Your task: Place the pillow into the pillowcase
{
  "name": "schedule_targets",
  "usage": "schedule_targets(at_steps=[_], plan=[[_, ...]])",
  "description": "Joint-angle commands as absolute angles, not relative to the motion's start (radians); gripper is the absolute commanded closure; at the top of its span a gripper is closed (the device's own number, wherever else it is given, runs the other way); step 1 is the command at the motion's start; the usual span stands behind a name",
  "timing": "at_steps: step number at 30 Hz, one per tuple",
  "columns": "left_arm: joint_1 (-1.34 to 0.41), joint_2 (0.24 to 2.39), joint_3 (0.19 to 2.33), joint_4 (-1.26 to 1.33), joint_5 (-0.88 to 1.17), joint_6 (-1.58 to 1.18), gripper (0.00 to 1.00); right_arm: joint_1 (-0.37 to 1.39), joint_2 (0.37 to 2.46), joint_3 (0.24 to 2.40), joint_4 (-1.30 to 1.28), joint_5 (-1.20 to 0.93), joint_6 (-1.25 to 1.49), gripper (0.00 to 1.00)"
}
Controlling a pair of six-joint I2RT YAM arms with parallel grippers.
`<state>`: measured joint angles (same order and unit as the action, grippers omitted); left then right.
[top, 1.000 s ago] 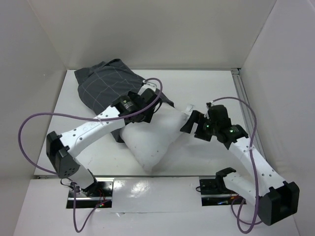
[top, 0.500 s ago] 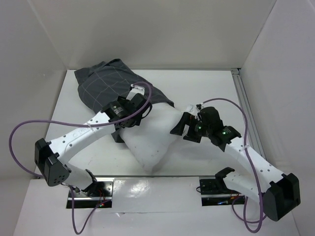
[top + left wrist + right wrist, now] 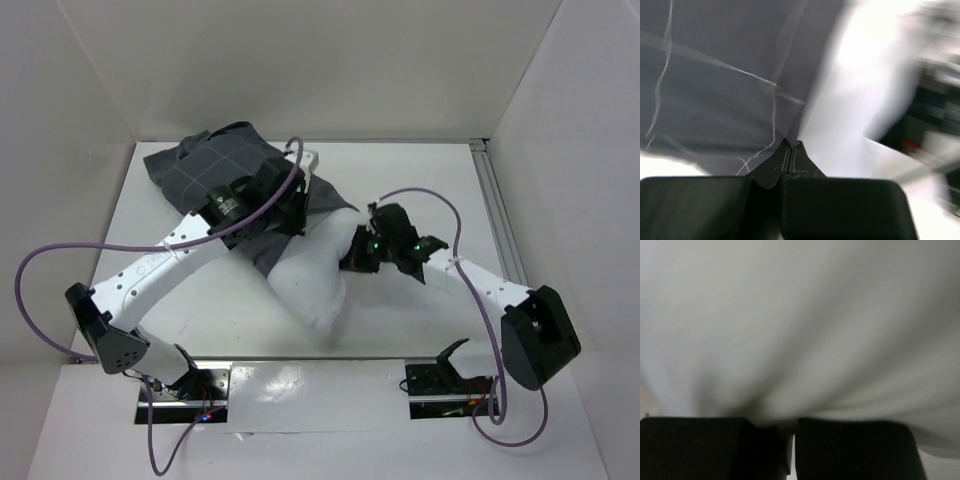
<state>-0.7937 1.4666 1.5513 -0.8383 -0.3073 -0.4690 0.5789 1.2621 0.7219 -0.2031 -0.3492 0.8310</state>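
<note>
The dark grid-lined pillowcase lies bunched at the back left, its near edge draped over the top of the white pillow. My left gripper is shut on the pillowcase edge where grey cloth meets the pillow; the closed tips pinch that edge. My right gripper presses into the pillow's right side. In the right wrist view the pillow fills the frame, its folds running into the shut gripper.
White walls box in the table on three sides. A metal rail runs along the right edge. Purple cables loop off both arms. The right arm shows blurred in the left wrist view.
Both grippers have closed. The left arm moved up and right with the pillowcase edge. The right arm pushed left into the pillow, which has bunched narrower.
</note>
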Motion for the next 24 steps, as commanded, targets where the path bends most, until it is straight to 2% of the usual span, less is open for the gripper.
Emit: schedule_targets(at_steps=[1, 2, 7, 12, 17, 20, 24], plan=[[-0.854, 1.454, 1.767, -0.602, 0.199, -0.503, 1.0, 0.514, 1.29, 0.98, -0.074, -0.276, 0.772, 1.0], [-0.868, 1.482, 1.813, -0.585, 0.295, -0.514, 1.0, 0.494, 1.272, 1.003, -0.052, -0.276, 0.772, 1.0], [-0.824, 1.606, 2.08, -0.552, 0.426, -0.523, 1.0, 0.405, 1.19, 1.02, 0.058, -0.22, 0.853, 1.0], [-0.681, 1.722, 2.033, -0.477, 0.547, -0.575, 1.0, 0.437, 1.264, 0.812, 0.268, -0.18, 1.006, 1.0], [-0.672, 1.824, 1.973, -0.454, 0.549, -0.575, 1.0, 0.446, 1.353, 0.603, 0.518, -0.14, 1.239, 1.0], [-0.663, 1.887, 2.115, -0.558, 0.532, -0.555, 1.0, 0.446, 1.298, 0.552, 0.52, -0.108, 1.264, 1.0], [-0.716, 1.954, 2.307, -0.653, 0.502, -0.52, 1.0, 0.456, 1.097, 0.515, 0.35, 0.004, 1.253, 1.0]])
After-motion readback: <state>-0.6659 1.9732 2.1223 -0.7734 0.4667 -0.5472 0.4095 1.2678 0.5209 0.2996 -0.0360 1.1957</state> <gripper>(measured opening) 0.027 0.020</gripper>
